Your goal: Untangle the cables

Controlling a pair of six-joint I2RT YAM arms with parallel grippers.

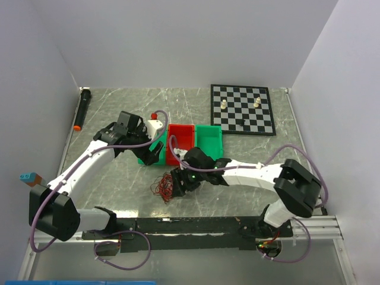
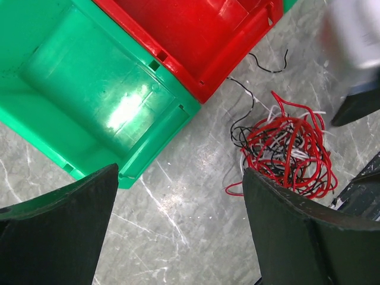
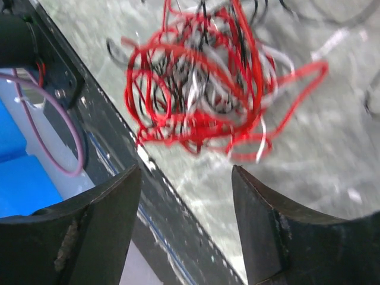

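Note:
The cables are one tangled bunch of thin red, black and white wires lying on the marble table near its front edge. They also show in the right wrist view as a blurred cables bunch and in the left wrist view at the right as cables. My right gripper stands open just short of the bunch, with no wire between its fingers; from above this right gripper sits right beside the tangle. My left gripper is open over bare table, the bunch to its right.
A green bin and a red bin lie beside the left gripper, and a second green bin stands to the right. A chessboard with pieces is at the back right. A black marker lies far left. The black base rail runs close beside the tangle.

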